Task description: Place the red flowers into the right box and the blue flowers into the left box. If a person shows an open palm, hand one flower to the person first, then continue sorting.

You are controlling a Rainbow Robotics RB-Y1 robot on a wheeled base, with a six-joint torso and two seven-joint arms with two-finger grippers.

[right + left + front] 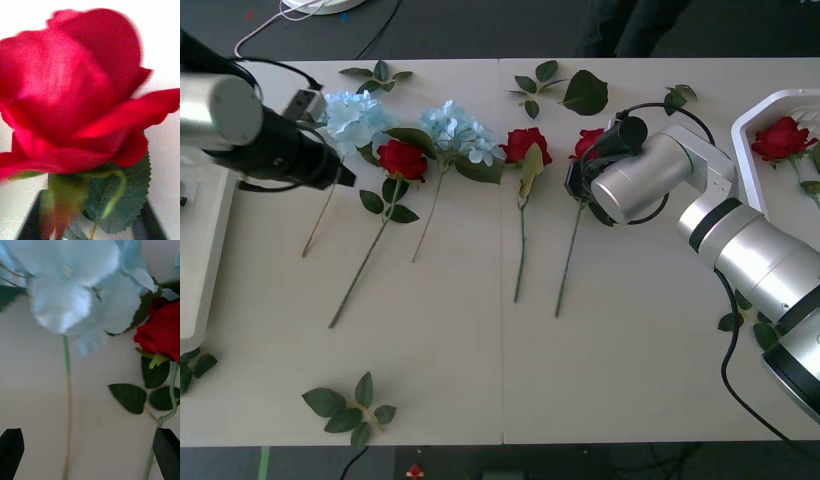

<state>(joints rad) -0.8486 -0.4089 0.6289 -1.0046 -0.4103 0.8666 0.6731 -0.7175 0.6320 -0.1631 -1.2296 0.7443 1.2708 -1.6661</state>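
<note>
Your right hand (582, 172) sits low over the tabletop (480, 370), right at the bloom of the rightmost red rose (75, 93) in the row; in its wrist view the bloom looms just ahead of the two black fingers (33, 221), which stand apart on either side of the rose's base without clearly pressing it. Your left hand (90, 455) hovers wide open, fingertips spread to both corners, with the stem of a blue hydrangea (78, 288) running between them and a second red rose (161, 330) just off to one side. Beyond the right hand, another rose (780, 137) already lies in the white rounded-rim box (752, 110). The off-white left box (205, 260) lies beside your left arm.
</note>
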